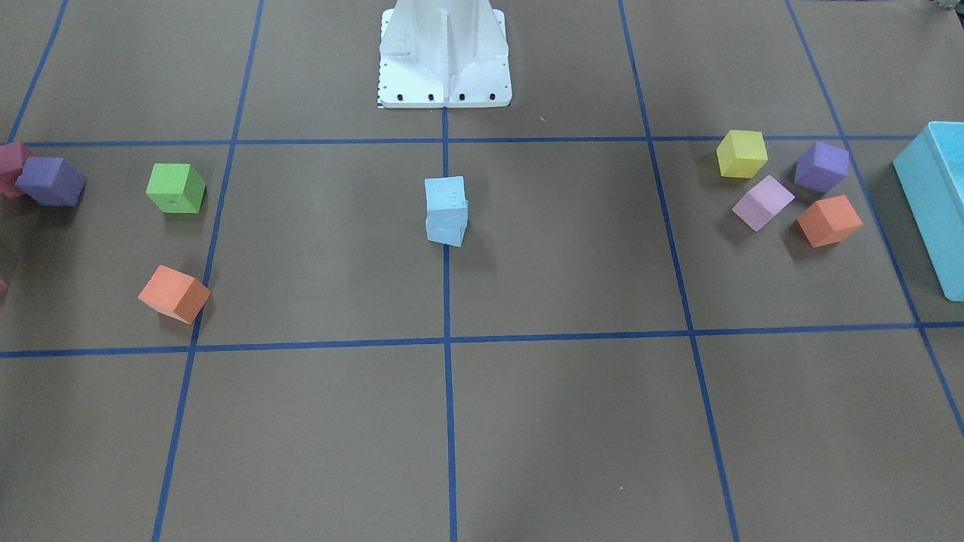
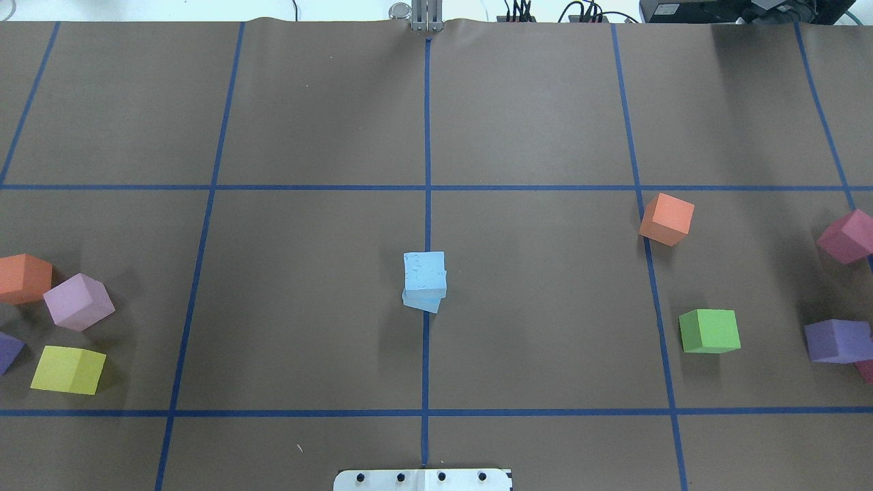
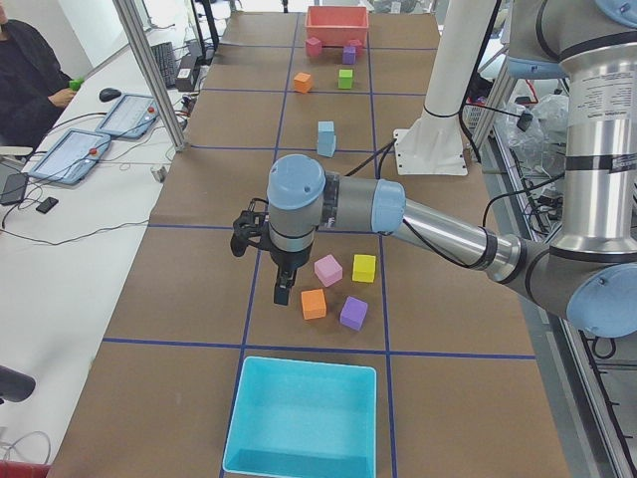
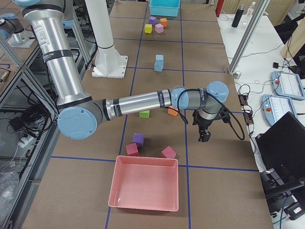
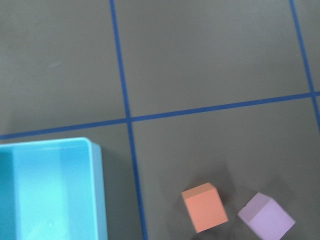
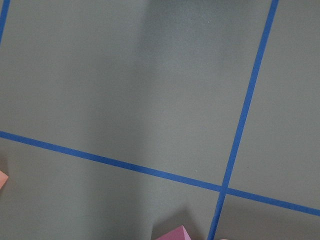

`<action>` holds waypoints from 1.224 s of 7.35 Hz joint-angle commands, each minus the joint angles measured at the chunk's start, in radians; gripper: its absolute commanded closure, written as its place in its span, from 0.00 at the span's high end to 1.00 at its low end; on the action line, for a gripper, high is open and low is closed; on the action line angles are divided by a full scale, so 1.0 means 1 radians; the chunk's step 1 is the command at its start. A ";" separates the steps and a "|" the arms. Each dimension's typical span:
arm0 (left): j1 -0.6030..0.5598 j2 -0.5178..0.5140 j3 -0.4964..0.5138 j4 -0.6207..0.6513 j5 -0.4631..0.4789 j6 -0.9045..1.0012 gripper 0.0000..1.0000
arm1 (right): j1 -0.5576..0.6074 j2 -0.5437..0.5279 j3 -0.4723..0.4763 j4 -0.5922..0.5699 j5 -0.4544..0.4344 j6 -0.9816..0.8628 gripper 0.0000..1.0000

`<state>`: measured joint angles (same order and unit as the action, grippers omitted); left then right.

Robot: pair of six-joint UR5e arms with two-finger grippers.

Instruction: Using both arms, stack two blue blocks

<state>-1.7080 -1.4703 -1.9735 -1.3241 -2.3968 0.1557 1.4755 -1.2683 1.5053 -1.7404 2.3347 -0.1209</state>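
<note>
Two pale blue blocks stand stacked at the table's centre, the upper one (image 1: 444, 196) (image 2: 424, 273) slightly twisted on the lower one (image 1: 447, 228) (image 2: 421, 302). The stack also shows in the left side view (image 3: 325, 138) and the right side view (image 4: 158, 62). No gripper touches it. My left gripper (image 3: 284, 289) hangs over the table near the orange and lilac cubes, far from the stack. My right gripper (image 4: 205, 137) hangs over bare table beyond the other orange cube. Both show only in the side views, so I cannot tell if they are open or shut.
A turquoise bin (image 1: 934, 196) (image 5: 45, 190) stands at my left end, with yellow (image 1: 742, 153), purple (image 1: 822, 166), lilac (image 1: 763, 202) and orange (image 1: 829, 220) cubes beside it. At my right end are a pink bin (image 4: 143, 183) and green (image 1: 175, 188), orange (image 1: 175, 294) and purple (image 1: 51, 181) cubes.
</note>
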 commanded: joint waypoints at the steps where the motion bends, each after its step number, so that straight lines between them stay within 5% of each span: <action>1: -0.013 0.051 -0.002 -0.021 -0.001 0.011 0.98 | -0.001 0.004 0.007 -0.001 -0.003 0.020 1.00; 3: -0.013 0.036 0.028 -0.030 0.008 0.013 0.98 | -0.001 0.000 0.012 -0.001 -0.006 0.030 1.00; 5: -0.013 -0.043 0.212 -0.110 0.016 0.027 0.98 | -0.001 0.000 0.006 -0.001 -0.009 0.030 1.00; 9: -0.012 -0.119 0.364 -0.163 0.014 0.024 0.98 | -0.004 -0.031 -0.034 0.016 -0.009 0.070 1.00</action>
<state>-1.7201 -1.5785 -1.6527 -1.4547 -2.3821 0.1786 1.4724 -1.2765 1.4903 -1.7332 2.3244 -0.0690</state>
